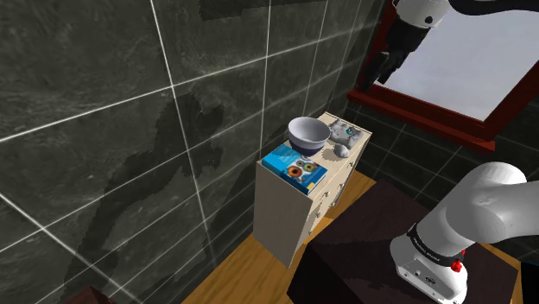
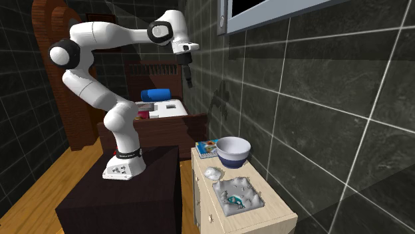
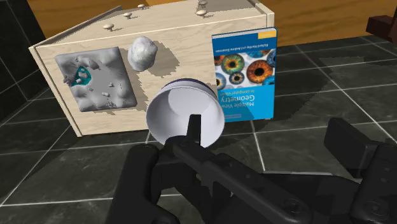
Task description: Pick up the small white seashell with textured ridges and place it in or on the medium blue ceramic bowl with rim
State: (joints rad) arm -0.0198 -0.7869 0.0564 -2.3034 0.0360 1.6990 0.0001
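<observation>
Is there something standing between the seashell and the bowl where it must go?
Nothing visible does. The seashell lies beside the bowl on the cabinet top, bare wood between them; the book lies beside the bowl, off that path.

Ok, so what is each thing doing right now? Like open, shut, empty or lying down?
Seashell: lying on the cabinet top, not held.
Blue bowl: upright, empty.
Geometry book: shut, lying flat, cover up.
Lumpy grey slab: lying flat.
Cabinet: drawers shut.
Gripper: open, holding nothing, high above the cabinet.
</observation>
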